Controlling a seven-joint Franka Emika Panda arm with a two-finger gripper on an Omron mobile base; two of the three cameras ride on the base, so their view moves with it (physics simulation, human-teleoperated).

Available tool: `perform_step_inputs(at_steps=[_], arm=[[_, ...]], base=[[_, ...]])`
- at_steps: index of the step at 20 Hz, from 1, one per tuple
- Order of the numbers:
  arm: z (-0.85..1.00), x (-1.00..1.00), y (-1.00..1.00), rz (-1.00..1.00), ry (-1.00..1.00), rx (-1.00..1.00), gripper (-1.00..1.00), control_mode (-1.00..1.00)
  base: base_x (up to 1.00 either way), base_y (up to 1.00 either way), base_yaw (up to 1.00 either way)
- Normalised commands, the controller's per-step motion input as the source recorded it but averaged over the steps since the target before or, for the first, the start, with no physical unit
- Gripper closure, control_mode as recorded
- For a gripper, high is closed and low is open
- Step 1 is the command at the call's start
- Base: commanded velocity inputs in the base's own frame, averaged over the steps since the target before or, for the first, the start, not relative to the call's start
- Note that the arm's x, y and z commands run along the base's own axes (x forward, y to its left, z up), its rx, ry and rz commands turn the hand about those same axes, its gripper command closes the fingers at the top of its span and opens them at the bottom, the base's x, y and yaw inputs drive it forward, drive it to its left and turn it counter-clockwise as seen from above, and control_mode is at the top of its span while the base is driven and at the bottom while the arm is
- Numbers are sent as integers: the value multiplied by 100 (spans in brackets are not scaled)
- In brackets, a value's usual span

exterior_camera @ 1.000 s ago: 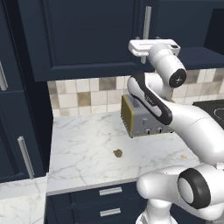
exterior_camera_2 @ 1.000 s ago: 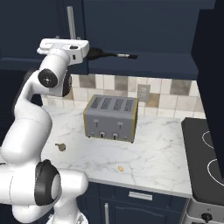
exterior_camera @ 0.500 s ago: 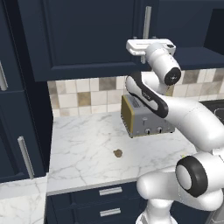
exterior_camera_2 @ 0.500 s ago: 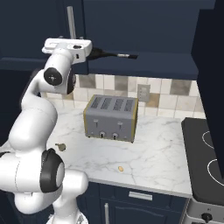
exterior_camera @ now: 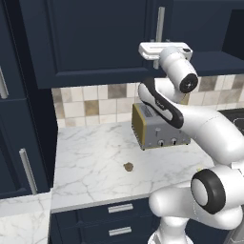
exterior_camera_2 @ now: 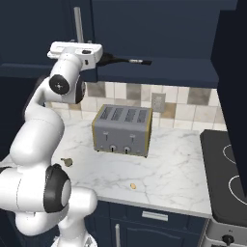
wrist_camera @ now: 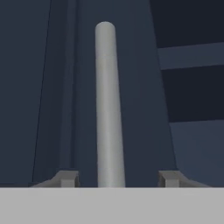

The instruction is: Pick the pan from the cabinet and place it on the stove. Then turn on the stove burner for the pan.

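Observation:
My gripper (wrist_camera: 118,178) is raised to the dark navy cabinet (exterior_camera: 95,43). It straddles the door's vertical silver bar handle (wrist_camera: 109,105). The two fingertips (wrist_camera: 65,178) stand on either side of the bar with a gap on each side, so the gripper is open and holds nothing. From the base views, the white hand (exterior_camera: 164,49) (exterior_camera_2: 75,49) sits at the lower end of the handle (exterior_camera: 159,21). The pan's long thin handle (exterior_camera_2: 130,61) pokes out to the right over the navy shelf; its round body is hidden. The black glass stove (exterior_camera_2: 226,173) lies at the far right.
A silver four-slot toaster (exterior_camera_2: 123,130) with a yellow side stands on the marble counter (exterior_camera: 95,157) under the hand. Small crumbs (exterior_camera: 128,167) lie on the counter. Navy drawers (exterior_camera: 114,224) run below, and a tall navy unit (exterior_camera: 19,133) closes off the left.
The hand has shifted only very slightly at the door handle. The toaster, counter and pan handle have not moved.

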Motion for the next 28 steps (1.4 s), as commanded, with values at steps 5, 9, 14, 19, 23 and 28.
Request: perform_step_inputs(at_steps=[5,9,14,19,23,28], arm=[[-5,17,23,0,0,0,100,-100],[-10,13,37,0,0,-2,100,-100],[-14,12,46,0,0,-3,100,-100],[-10,3,45,0,0,-3,100,-100],[-1,0,41,0,0,-2,100,-100],[0,-32,26,0,0,0,100,-100]], base=[[0,0,0],[0,0,0],[0,0,0],[0,0,0],[0,0,0],[0,0,0]])
